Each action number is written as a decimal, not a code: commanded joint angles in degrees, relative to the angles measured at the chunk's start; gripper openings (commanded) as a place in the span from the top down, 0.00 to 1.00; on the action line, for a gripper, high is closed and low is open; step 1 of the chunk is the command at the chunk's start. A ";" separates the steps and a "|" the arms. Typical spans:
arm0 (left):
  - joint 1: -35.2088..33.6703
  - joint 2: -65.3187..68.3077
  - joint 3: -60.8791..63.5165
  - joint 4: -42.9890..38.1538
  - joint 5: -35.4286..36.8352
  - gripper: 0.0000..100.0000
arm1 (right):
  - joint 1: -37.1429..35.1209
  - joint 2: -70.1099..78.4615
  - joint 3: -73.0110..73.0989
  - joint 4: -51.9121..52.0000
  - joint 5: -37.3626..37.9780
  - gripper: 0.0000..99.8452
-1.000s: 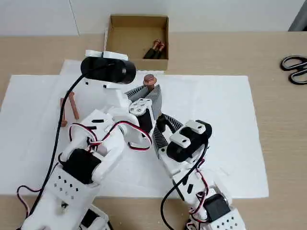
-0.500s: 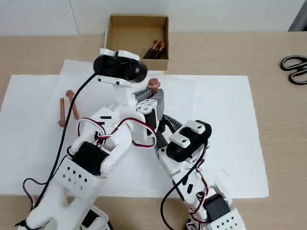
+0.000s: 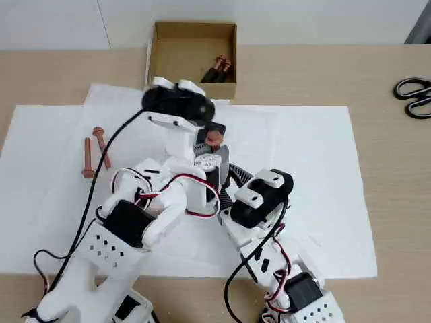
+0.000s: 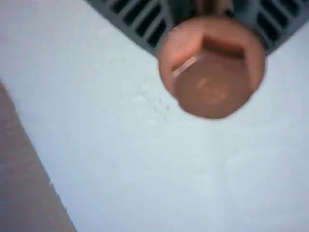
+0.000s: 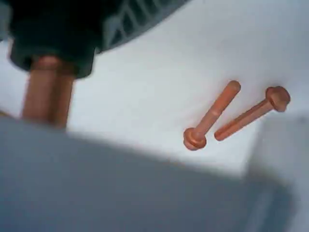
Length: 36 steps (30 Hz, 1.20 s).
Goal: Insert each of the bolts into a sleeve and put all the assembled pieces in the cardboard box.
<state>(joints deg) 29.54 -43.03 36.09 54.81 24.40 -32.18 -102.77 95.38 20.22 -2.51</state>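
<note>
On the left of the white paper (image 3: pixel 316 168) we see two loose bolts (image 3: pixel 101 146), side by side. Near the middle, the left gripper (image 3: pixel 214 142) pinches a bolt (image 4: pixel 211 72) (a black sleeve (image 5: pixel 53 38) seems to sit on it), close to the cardboard box (image 3: pixel 194 25). Just right is the right gripper (image 3: pixel 229 182); its grip we cannot tell.

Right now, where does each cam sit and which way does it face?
High view: fixed above the table, looking down on left arm, right arm, cardboard box and loose bolts.
Left wrist view: on the left arm, facing the held bolt head-on over white paper; left gripper flanks it.
Right wrist view: on the right arm, low, facing the black sleeve and loose bolts; blurred grey part in front.
Shared: high and right wrist views show the loose bolts.
</note>
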 commanded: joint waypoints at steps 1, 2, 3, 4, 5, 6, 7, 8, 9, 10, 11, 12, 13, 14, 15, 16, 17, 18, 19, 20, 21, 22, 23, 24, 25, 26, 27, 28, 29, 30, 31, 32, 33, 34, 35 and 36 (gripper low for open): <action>0.97 0.00 -0.22 2.81 -2.46 0.96 | 0.04 -1.19 -0.70 -1.27 0.44 1.00; 1.49 0.00 -0.22 3.25 -2.64 0.95 | 0.04 -1.19 -0.70 -1.27 0.44 1.00; 1.67 0.00 -0.22 3.25 -2.64 0.95 | 0.04 -1.19 -0.70 -1.27 0.44 1.00; 1.67 0.00 -0.22 3.25 -2.64 0.95 | 0.04 -1.19 -0.70 -1.27 0.44 1.00; 1.67 0.00 -0.22 3.43 -2.81 0.95 | 0.04 -1.19 -0.70 -1.27 0.44 1.00; 1.67 0.00 -0.22 3.78 -2.81 0.95 | 0.04 -1.19 -0.70 -1.27 0.44 1.00; 1.67 0.00 -0.22 4.22 -2.81 0.95 | 0.04 -1.19 -0.70 -1.27 0.44 1.00; 1.67 0.00 -0.13 4.57 -2.81 0.95 | 0.04 -1.19 -0.70 -1.27 0.44 1.00; 1.67 0.09 0.31 4.48 -2.81 0.95 | 0.13 -1.19 -0.70 -1.27 0.44 1.00; 1.67 0.09 0.66 4.48 -2.90 0.95 | 0.13 -1.19 -0.70 -1.27 0.44 1.00; 1.76 0.09 1.01 4.40 -2.90 0.95 | 0.13 -1.19 -0.70 -1.19 0.44 1.00; 1.76 0.09 1.19 4.40 -2.90 0.95 | 0.13 -1.19 -0.70 -1.19 0.44 1.00; 1.85 0.00 1.19 4.40 -2.90 0.95 | 0.22 -1.19 -0.70 -1.19 0.44 1.00; 1.85 0.00 0.92 4.40 -2.90 0.95 | 0.22 -1.19 -0.70 -1.19 0.44 1.00; 1.85 -0.26 0.75 4.40 -2.90 0.95 | 0.22 -1.19 -0.70 -1.19 0.44 1.00; 1.85 -0.35 0.66 4.40 -2.90 0.94 | 0.22 -1.19 -0.70 -1.19 0.44 1.00; 1.76 -0.35 0.04 4.75 -2.90 0.91 | 0.22 -1.19 -0.70 -1.19 0.44 1.00; 1.58 -0.44 -0.92 5.80 -2.64 0.88 | 0.22 -1.19 -0.70 -1.19 0.44 1.00; 1.49 -0.44 -2.42 7.12 -2.46 0.84 | 0.22 -1.19 -0.70 -1.19 0.44 1.00; 0.79 -0.44 -4.35 8.97 -2.02 0.80 | 0.22 -1.19 -0.70 -1.10 0.44 1.00; -0.44 -0.44 -6.64 11.08 -0.70 0.76 | 0.22 -1.19 -0.70 -1.10 0.44 1.00; -1.49 -0.44 -9.01 13.10 0.53 0.72 | 0.22 -1.19 -0.70 -1.10 0.44 1.00; -2.46 -0.44 -11.38 15.21 1.23 0.70 | 0.22 -1.19 -0.70 -1.10 0.44 1.00; -3.43 -0.44 -13.67 16.97 1.32 0.69 | 0.22 -1.19 -0.70 -1.10 0.44 1.00; -4.40 -0.44 -15.69 18.55 1.32 0.69 | 0.31 -1.19 -0.70 -1.10 0.44 1.00; -5.63 -0.44 -17.63 19.96 1.32 0.69 | 0.31 -1.19 -0.70 -1.19 0.44 1.00; -7.12 -0.53 -19.56 21.54 1.32 0.69 | 0.31 -1.19 -0.70 -1.27 0.44 1.00; -8.88 -0.53 -21.49 23.38 1.32 0.69 | 0.31 -1.19 -0.79 -1.10 0.44 1.00; -10.99 -0.53 -23.43 25.23 1.32 0.69 | 0.31 -1.19 -0.79 -0.92 0.44 1.00; -13.45 -0.53 -25.27 27.16 1.32 0.69 | 0.31 -1.19 -0.88 -0.66 0.44 1.00; -16.35 -0.53 -27.03 29.63 1.32 0.69 | 0.31 -1.19 -1.85 1.27 0.44 1.00; -19.43 -0.53 -28.53 32.26 1.23 0.69 | -0.04 -1.19 -4.13 5.32 0.44 1.00; -23.12 -0.53 -29.49 34.73 1.14 0.69 | -0.13 -1.10 -7.21 10.33 0.44 1.00; -27.08 -0.53 -29.93 36.75 0.35 0.69 | -0.04 -0.84 -10.11 14.55 0.44 1.00; -31.03 -0.44 -30.02 38.42 -1.32 0.69 | -0.04 -0.22 -12.92 17.71 0.44 1.00; -34.55 -0.35 -30.02 39.82 -3.16 0.69 | 0.31 0.84 -15.74 19.74 0.44 1.00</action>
<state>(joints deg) 4.57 -43.12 8.84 90.51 24.57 -31.91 -102.59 89.76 32.53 -2.51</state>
